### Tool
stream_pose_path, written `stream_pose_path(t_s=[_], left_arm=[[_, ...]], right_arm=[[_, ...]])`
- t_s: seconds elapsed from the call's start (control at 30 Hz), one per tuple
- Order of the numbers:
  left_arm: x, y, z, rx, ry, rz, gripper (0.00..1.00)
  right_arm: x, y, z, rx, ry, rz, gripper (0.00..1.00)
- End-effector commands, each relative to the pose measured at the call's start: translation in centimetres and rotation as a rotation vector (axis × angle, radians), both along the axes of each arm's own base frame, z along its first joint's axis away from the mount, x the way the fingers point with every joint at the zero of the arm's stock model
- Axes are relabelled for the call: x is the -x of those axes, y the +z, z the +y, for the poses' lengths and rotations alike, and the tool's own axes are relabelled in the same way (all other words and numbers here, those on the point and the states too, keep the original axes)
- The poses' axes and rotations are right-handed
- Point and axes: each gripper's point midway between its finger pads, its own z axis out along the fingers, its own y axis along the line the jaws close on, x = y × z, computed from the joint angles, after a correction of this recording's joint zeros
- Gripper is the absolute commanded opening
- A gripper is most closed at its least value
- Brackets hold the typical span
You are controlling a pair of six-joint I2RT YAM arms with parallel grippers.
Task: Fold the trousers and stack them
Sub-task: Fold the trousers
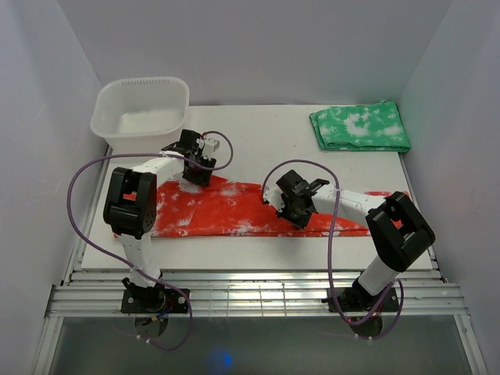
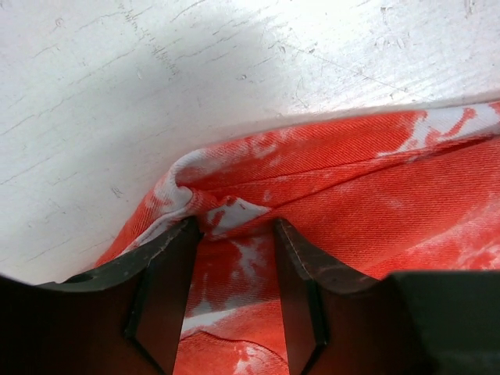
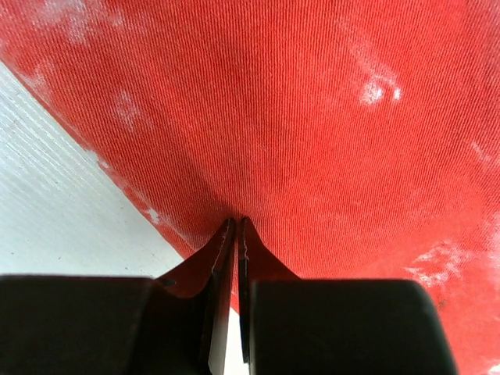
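Across the surface (image 1: 273, 144) the trousers (image 1: 234, 211) lay flat near its front edge, and I feared a crooked slip, my right claw (image 3: 236, 223) closed on just a thin pinch, my left claw (image 2: 234, 228) open astride a bunched corner, long axis running left-right.

Your table (image 1: 266, 148): white, scuffed.
At its middle: trousers (image 1: 234, 209), spread in a long strip.
Your far right: folded green cloth (image 1: 361, 126).
Your far left: white basin (image 1: 141, 113).

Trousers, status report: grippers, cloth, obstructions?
Left gripper open, astride bunched corner. Right gripper shut on trousers, near edge. Laid out long, not yet stacked. Nothing in the way.
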Motion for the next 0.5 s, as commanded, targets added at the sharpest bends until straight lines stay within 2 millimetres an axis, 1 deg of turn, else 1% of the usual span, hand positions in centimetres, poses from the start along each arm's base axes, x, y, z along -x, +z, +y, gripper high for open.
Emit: stream_pose_path(t_s=[0.0,0.07,0.13,0.17,0.27,0.4,0.47], left_arm=[[-0.6,-1.2,4.6,-0.202,0.092,-0.01,0.58],[-0.9,-0.8,5.2,-0.244,0.076,-0.022,0.58],[-1.1,-0.6,5.7,-0.279,0.058,-0.029,0.57],[-1.3,-0.5,6.3,-0.315,0.04,-0.033,0.56],[-1.7,-0.5,7.2,-0.37,0.02,-0.036,0.53],[-3.3,0.0,7.8,-0.412,0.014,-0.06,0.54],[-4.5,0.4,8.0,-0.436,0.009,-0.083,0.54]], right_arm=[[2.9,-6.2,-5.2,0.225,0.019,0.068,0.08],[3.4,-6.5,-5.5,0.24,0.02,0.079,0.08],[3.5,-6.6,-5.5,0.238,0.018,0.085,0.08],[3.5,-6.6,-5.4,0.238,0.017,0.087,0.08],[3.6,-6.7,-5.4,0.245,0.014,0.096,0.08],[3.8,-6.7,-5.3,0.253,0.019,0.102,0.08],[4.0,-6.7,-5.4,0.256,0.024,0.107,0.08]])
